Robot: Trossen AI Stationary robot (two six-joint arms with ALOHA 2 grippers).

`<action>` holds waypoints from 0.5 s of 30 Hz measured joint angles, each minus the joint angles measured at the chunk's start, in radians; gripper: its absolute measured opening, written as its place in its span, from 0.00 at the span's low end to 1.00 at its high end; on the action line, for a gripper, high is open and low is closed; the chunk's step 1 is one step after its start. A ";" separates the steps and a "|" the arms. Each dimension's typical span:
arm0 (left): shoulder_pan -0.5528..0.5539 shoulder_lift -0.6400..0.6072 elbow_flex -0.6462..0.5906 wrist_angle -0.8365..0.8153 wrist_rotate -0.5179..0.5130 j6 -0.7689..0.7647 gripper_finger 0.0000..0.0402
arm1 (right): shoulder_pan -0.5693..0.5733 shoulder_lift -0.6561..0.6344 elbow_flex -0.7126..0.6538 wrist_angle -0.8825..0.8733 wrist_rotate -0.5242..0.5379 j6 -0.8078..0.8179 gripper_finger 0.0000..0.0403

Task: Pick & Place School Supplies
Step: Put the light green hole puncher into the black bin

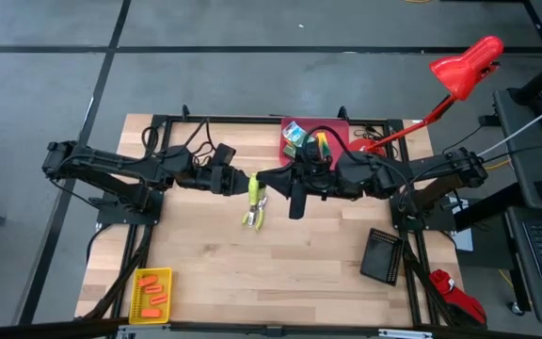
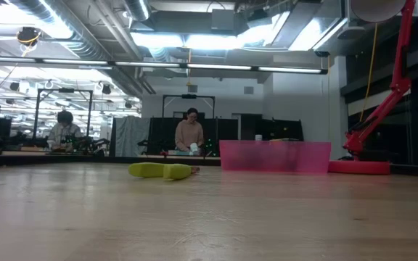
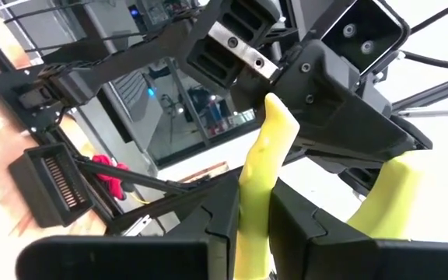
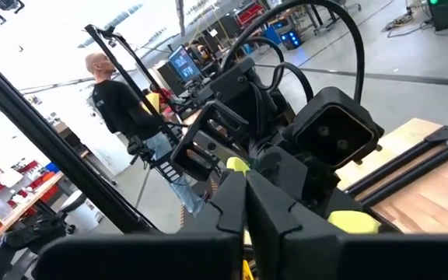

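Pliers with yellow-green handles (image 1: 255, 202) are held up well above the middle of the light wooden table (image 1: 299, 273), between my two dark arms, which reach in from either side and meet nose to nose there. My left claw (image 1: 241, 182) is pinching one of the handles. In the left wrist view its fingers (image 3: 208, 225) press on that handle (image 3: 259, 171) from both sides, and the second handle juts out just beside it. My right claw (image 1: 269, 181) is directly opposite and very close to the left one. Its fingers (image 4: 228, 198) are pressed together with no gap between them. A little yellow-green shows just past their tips, but I cannot tell whether they grip anything.

From table height, a yellow-green shape (image 2: 162, 170) shows low at the tabletop, to the left of the translucent red plastic bin (image 2: 274, 156).

From above, that red bin (image 1: 339, 127) stands at the far edge, just behind my right wrist. It holds small green-and-yellow crayon boxes (image 1: 296, 139). A small yellow bin (image 1: 139, 282) stands at the near left corner with short orange sticks (image 1: 155, 299) inside. A black slotted bin (image 1: 382, 256) stands near the right edge, well apart from the pliers.

Beyond the table, one person (image 2: 189, 134) sits at a far desk. Another person (image 4: 119, 101) in dark clothes stands in the room.
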 joint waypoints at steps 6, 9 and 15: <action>0.000 0.002 0.000 0.017 -0.014 0.012 0.10 | 0.004 0.000 0.000 0.013 0.004 0.034 0.21; 0.000 0.003 -0.001 0.016 -0.015 0.012 0.10 | 0.004 0.000 0.000 0.014 -0.001 0.045 0.30; 0.001 0.003 -0.001 0.016 -0.023 0.012 0.10 | 0.004 0.005 0.001 0.014 0.003 0.051 0.37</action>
